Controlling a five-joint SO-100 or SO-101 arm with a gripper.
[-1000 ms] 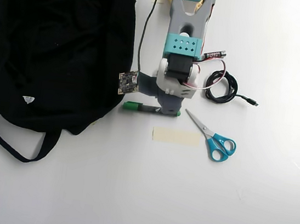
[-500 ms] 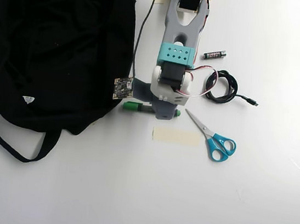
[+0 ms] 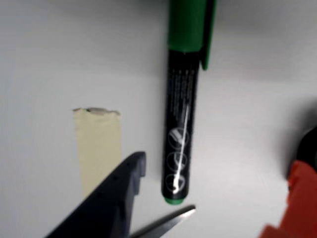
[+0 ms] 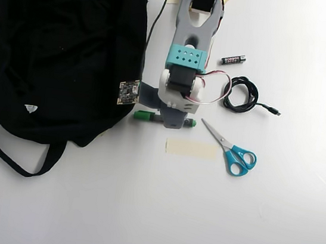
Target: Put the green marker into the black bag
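Closest to your wrist camera, the end effector [image 3: 208, 198] stands spread: its dark finger [image 3: 106, 198] sits on one side of the green marker [image 3: 181, 114] and its orange finger [image 3: 294, 203] on the other, neither touching it. The marker lies flat on the white counter [image 4: 138, 215], beside a strip of tape [image 3: 97, 146], with a scissors blade tip [image 3: 166, 223] near its green end. Farther off, in the overhead view, the black bag [image 4: 57, 54] lies left of the arm.

Green cap and black white-printed barrel on the marker [image 3: 181, 99], black bag [image 4: 58, 48], beige tape [image 4: 191, 148], blue-handled scissors [image 4: 234, 151], white table [image 4: 198, 223]
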